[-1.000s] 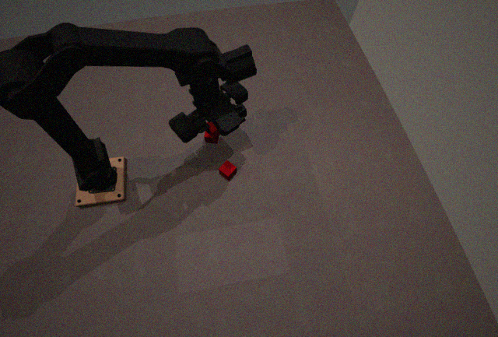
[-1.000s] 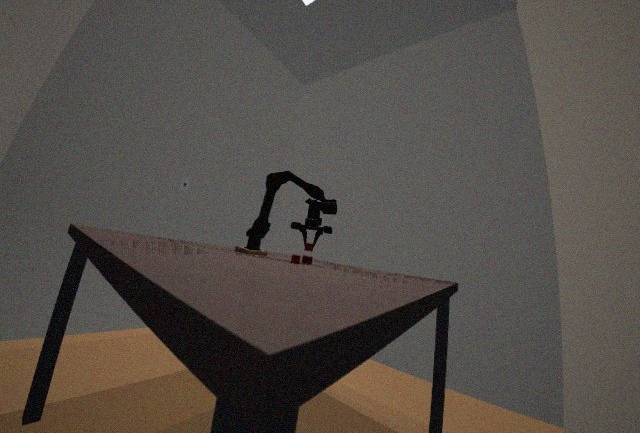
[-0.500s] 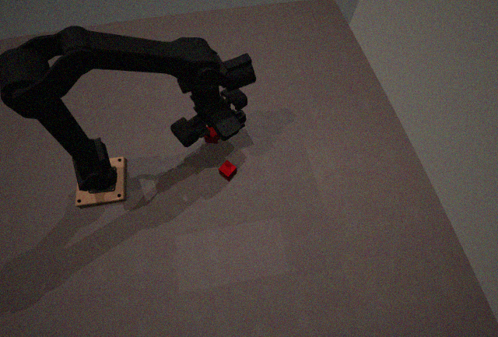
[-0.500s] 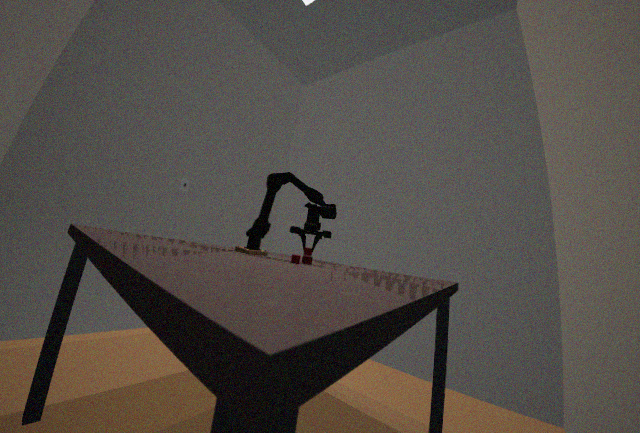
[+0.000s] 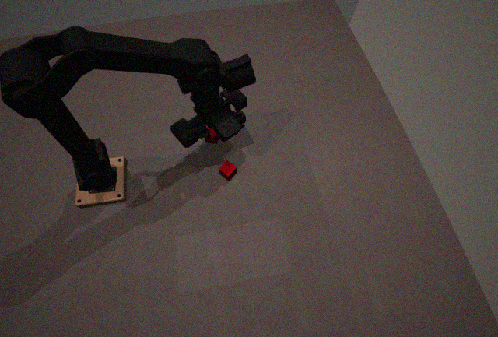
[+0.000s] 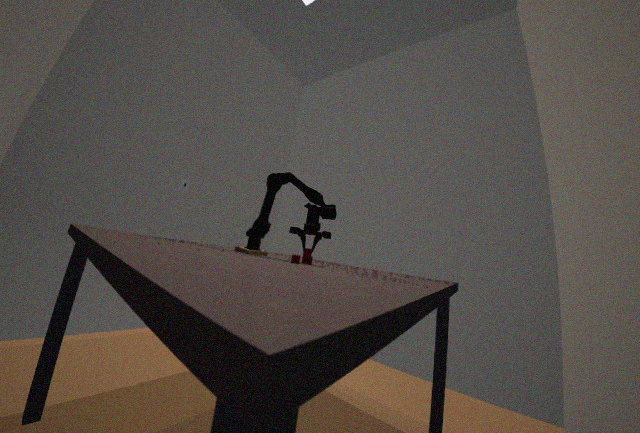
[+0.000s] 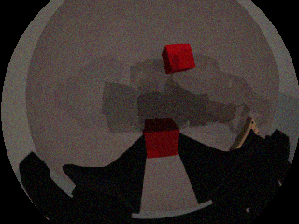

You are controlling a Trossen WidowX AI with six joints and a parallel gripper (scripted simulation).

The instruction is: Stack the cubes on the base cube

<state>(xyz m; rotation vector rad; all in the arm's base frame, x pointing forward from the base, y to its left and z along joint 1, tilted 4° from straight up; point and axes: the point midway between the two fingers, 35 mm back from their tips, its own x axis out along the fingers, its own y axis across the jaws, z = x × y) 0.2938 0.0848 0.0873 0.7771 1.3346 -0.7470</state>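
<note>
Three red cubes are in view, alike in colour, so I cannot tell by looks which is the base cube. My gripper [image 6: 307,250] [image 7: 160,137] points down and is shut on one red cube [image 6: 307,252] [image 7: 162,145], which looks about level. A second cube [image 6: 307,260] stands on the table below the held cube; in the exterior view the two look stacked, but I cannot tell whether they touch. The held cube hides it in the wrist view. A third cube [image 5: 227,170] [image 6: 295,258] [image 7: 178,59] sits alone on the table, a short way off.
The arm's wooden base plate [image 5: 121,178] [image 6: 262,252] [image 7: 245,133] is on the table to the left in the top view. The table's right edge runs alongside a pale wall [image 5: 438,64]. The arm's shadow falls across the table around the lone cube.
</note>
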